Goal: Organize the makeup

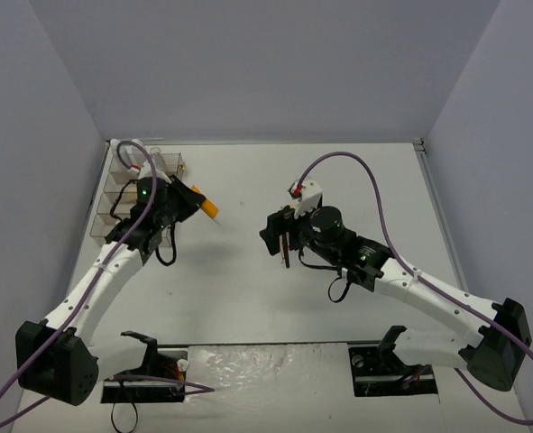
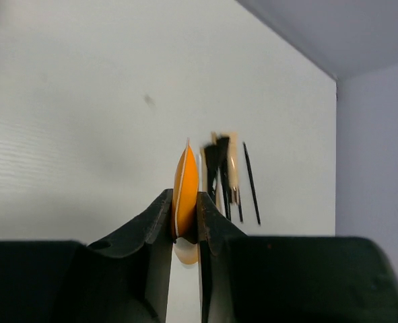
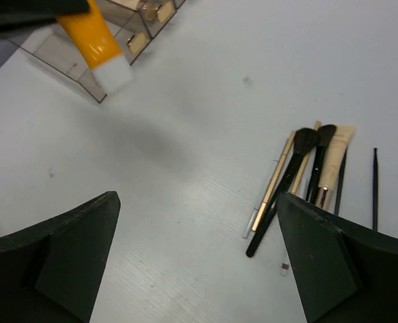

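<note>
An orange tube [image 1: 210, 209] with a white cap is pinched between the jaws of my left gripper [image 1: 192, 200], just right of the clear drawer box [image 1: 109, 206]. In the left wrist view the orange tube [image 2: 185, 192] stands edge-on in my shut left gripper [image 2: 184, 205], above the table. My right gripper [image 3: 199, 259] hangs open and empty over the table's middle. A cluster of black brushes [image 3: 298, 171], gold sticks [image 3: 274, 182] and a beige tube [image 3: 334, 156] lies by its right finger [image 3: 333, 269]. From above, the right gripper [image 1: 282, 236] covers most of the brushes [image 1: 287, 254].
The drawer box [image 3: 84, 75] with gold knobs [image 3: 137, 42] sits at the far left of the table, by the left wall. A thin black stick [image 3: 374, 188] lies apart, right of the cluster. The walls enclose the table on three sides.
</note>
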{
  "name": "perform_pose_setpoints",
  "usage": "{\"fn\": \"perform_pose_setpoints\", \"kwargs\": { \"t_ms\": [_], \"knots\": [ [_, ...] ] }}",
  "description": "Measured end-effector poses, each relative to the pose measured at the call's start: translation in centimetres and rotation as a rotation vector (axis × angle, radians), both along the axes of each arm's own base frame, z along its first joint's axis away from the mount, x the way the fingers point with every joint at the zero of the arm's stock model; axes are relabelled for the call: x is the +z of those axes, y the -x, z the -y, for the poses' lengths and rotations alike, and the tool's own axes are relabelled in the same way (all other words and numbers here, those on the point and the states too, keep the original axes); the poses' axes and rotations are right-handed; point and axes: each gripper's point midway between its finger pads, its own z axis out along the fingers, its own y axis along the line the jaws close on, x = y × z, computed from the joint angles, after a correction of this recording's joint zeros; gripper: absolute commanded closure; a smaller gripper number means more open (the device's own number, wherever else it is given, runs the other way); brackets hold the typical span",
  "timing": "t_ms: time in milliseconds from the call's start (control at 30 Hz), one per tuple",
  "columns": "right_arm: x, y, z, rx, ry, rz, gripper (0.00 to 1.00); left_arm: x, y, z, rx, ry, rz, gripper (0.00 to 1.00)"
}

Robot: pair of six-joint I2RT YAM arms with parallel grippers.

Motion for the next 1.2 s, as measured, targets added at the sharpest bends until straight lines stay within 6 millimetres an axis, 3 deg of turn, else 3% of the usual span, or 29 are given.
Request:
{"fn": "perform_pose_setpoints", "kwargs": {
  "t_ms": [267, 367, 467, 767, 967, 1067, 1200],
  "knots": [
    [-1.8, -1.1, 3.7, -0.091, 0.069, -0.004, 0.00, 1.1, -6.5, -12.0, 0.307, 0.067, 0.023, 1.00],
    [-2.5, -1.4, 4.8, -0.110, 0.089, -0.011, 0.00, 0.2, -8.8, -15.8, 0.394, 0.104, 0.026, 1.00],
    [-3.1, -1.7, 5.6, -0.124, 0.106, -0.016, 0.00, -1.7, -10.9, -18.2, 0.445, 0.129, 0.002, 1.00],
    [-3.4, -1.7, 6.7, -0.127, 0.128, -0.004, 0.00, -6.4, -16.2, -21.0, 0.480, 0.205, -0.021, 1.00],
    [-3.3, -1.7, 6.9, -0.126, 0.133, 0.005, 0.00, -8.1, -17.9, -21.9, 0.483, 0.206, -0.015, 0.99],
    [-3.3, -1.8, 7.0, -0.125, 0.137, 0.007, 0.00, -9.0, -18.3, -22.0, 0.480, 0.199, -0.022, 0.95],
    [-3.3, -1.9, 7.1, -0.126, 0.142, 0.010, 0.00, -10.2, -18.5, -22.2, 0.472, 0.181, -0.041, 0.81]
  ]
}}
